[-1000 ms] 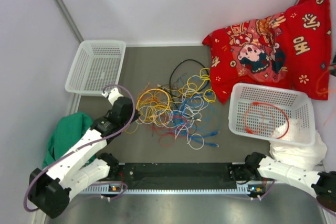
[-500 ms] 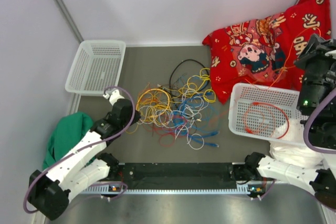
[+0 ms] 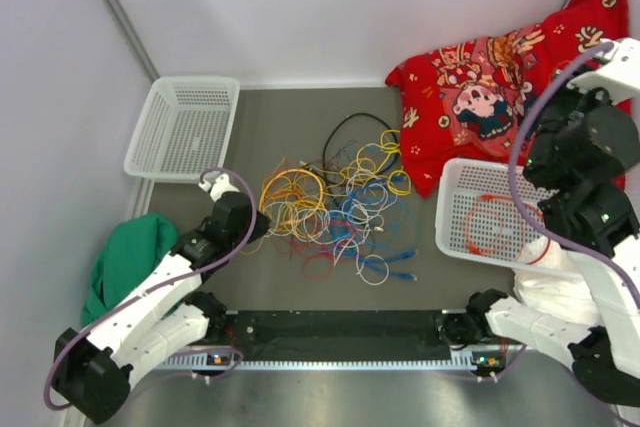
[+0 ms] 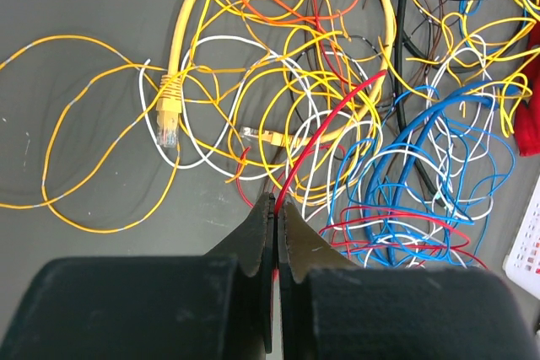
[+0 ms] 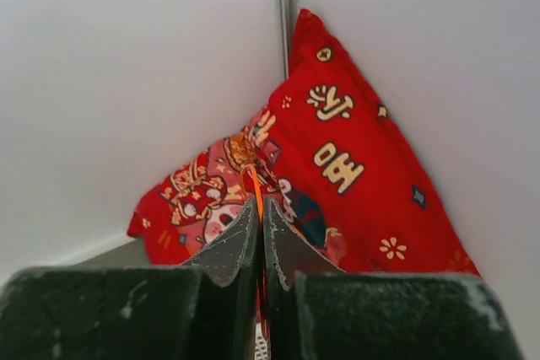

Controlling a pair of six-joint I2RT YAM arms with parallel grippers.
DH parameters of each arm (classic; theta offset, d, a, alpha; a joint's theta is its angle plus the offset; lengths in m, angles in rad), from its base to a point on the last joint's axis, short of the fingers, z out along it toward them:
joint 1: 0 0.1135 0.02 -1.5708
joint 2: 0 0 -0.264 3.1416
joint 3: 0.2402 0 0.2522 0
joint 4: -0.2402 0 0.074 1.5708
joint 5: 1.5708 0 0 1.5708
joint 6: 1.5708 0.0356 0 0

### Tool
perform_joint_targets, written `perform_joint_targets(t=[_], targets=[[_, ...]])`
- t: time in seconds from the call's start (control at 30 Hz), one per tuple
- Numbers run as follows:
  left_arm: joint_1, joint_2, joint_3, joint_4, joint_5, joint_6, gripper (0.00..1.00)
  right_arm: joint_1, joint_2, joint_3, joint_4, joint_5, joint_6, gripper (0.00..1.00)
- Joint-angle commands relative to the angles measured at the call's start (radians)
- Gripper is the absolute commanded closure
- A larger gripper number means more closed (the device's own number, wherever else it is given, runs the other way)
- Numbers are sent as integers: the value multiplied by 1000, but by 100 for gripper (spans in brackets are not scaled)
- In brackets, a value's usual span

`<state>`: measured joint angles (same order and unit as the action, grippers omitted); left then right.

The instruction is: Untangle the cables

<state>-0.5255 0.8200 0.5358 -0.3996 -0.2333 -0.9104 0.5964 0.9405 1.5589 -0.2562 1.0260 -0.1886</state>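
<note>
So my left fingers [image 4: 276, 208] are squeezed together on a red cable [image 4: 325, 128]. They're at the side of the pile farthest from the red cushion [image 3: 500, 97]. The cables [image 3: 335, 202] are one big mess of yellow, blue, white, orange, red and black loops. They're lying on the tabletop [image 3: 280, 117] right beside the cushion's near corner. A yellow one with a plug end lies on the far-from-cushion side too. My right fingers [image 5: 260, 208] are up in the air, pressed together on a thin orange cable [image 5: 252, 181], pointing straight at the cushion. A white basket [image 3: 445, 207] sits against the cushion's front edge with an orange loop coiled inside.
</note>
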Motion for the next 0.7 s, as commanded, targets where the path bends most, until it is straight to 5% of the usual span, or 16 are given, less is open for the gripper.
perform_joint_targets(t=[0.0, 0.67], targets=[[2, -36, -14, 36, 11, 10, 100, -104, 9, -6, -167, -90, 181, 100], [4, -35, -36, 44, 40, 2, 100, -245, -130, -594, -386, -222, 702, 100]])
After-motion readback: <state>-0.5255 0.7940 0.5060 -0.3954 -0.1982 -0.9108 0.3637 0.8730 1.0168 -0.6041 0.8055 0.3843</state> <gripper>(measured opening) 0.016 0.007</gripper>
